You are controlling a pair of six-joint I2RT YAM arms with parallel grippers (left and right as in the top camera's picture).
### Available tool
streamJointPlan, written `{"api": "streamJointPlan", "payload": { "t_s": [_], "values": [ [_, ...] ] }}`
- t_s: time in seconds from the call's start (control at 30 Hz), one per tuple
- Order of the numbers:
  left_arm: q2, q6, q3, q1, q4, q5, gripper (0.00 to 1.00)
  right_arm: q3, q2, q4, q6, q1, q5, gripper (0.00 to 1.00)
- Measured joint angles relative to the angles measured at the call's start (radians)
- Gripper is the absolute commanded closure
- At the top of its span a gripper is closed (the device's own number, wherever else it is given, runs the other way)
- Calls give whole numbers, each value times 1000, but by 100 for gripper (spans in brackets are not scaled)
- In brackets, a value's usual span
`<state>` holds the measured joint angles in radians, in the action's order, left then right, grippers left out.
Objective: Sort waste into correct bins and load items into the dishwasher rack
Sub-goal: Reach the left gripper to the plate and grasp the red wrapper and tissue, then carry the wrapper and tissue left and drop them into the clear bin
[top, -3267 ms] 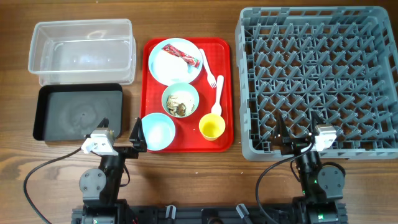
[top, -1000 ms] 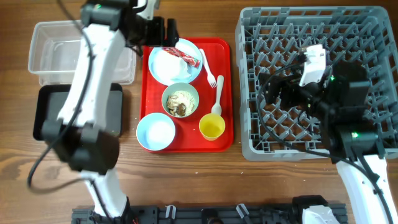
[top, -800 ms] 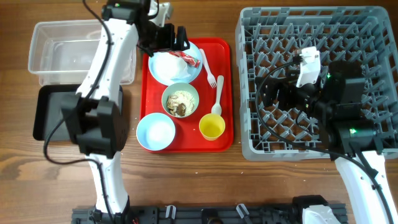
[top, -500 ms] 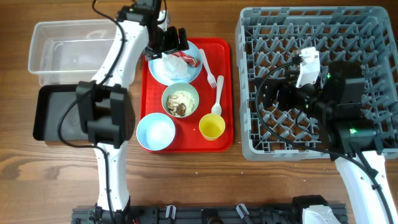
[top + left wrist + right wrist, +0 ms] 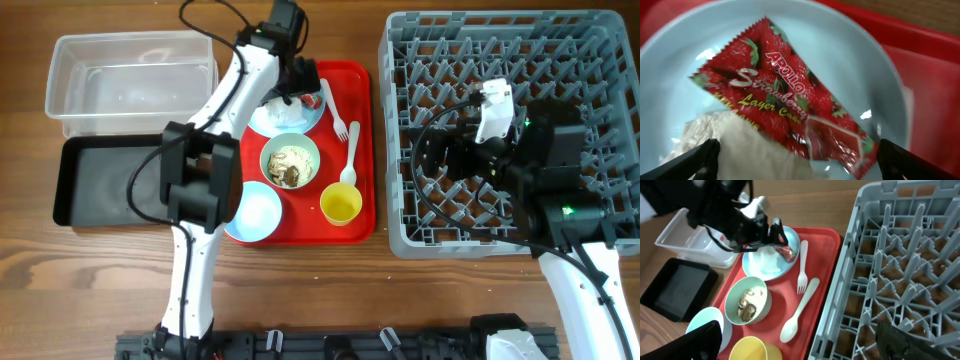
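Note:
The red-and-white wrapper (image 5: 785, 110) lies on the pale blue plate (image 5: 268, 116), at the back of the red serving tray (image 5: 357, 80). My left gripper (image 5: 297, 82) hovers open just above it, a finger on each side (image 5: 800, 167). White crumpled paper (image 5: 740, 150) lies beside the wrapper. The green bowl (image 5: 290, 160) holds the food scraps. The blue bowl (image 5: 255, 215), yellow cup (image 5: 341, 204), fork (image 5: 337, 115) and spoon (image 5: 350, 160) are on the tray. My right gripper (image 5: 440, 150) is open and empty over the grey rack (image 5: 500, 60).
The clear tub (image 5: 130, 80) stands at the back left, with the black tray (image 5: 110, 180) in front of it. The left arm stretches across the tray's left side and partly covers the blue bowl. The rack fills the right of the table.
The left arm has swung right from beside the black tray onto the plate and come down close over the wrapper. The right arm has risen and moved further in over the rack.

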<state>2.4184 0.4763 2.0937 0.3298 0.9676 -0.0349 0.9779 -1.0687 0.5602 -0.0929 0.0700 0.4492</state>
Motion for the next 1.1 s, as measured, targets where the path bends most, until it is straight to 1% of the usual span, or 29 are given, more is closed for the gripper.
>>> {"api": "streamJointPlan", "payload": {
  "t_s": [0.1, 0.13, 0.17, 0.23, 0.3, 0.33, 0.37, 0.7, 0.83, 1.0, 1.1],
  "values": [
    [34, 6, 0, -2, -3, -14, 1, 0, 0, 6, 0, 0, 0, 0],
    [37, 8, 2, -2, -4, -22, 3, 0, 0, 7, 0, 0, 0, 0],
    [37, 9, 4, -2, -4, -24, 9, 0, -1, 9, 0, 0, 0, 0],
    [42, 11, 8, -3, -7, -34, 55, 0, -6, 11, 0, 0, 0, 0],
    [43, 16, 10, -4, -1, -43, 82, 0, -13, 13, 0, 0, 0, 0],
    [45, 16, 10, -5, 4, -48, 91, 0, -17, 13, 0, 0, 0, 0],
    [45, 16, 10, -8, 11, -51, 96, 0, -24, 16, 0, 0, 0, 0],
    [42, 16, 13, -13, 57, -50, 96, 0, -45, 27, 0, 0, 0, 0],
    [21, 14, 18, -18, 121, -37, 96, 0, -45, 27, -3, 0, 0, 0],
    [-97, -6, 47, -60, 169, -9, 96, 0, -45, 27, -39, 0, 1, 0],
    [-234, -10, 69, -124, 178, -1, 96, 0, -45, 23, -45, 0, 1, 0]
  ]
}}
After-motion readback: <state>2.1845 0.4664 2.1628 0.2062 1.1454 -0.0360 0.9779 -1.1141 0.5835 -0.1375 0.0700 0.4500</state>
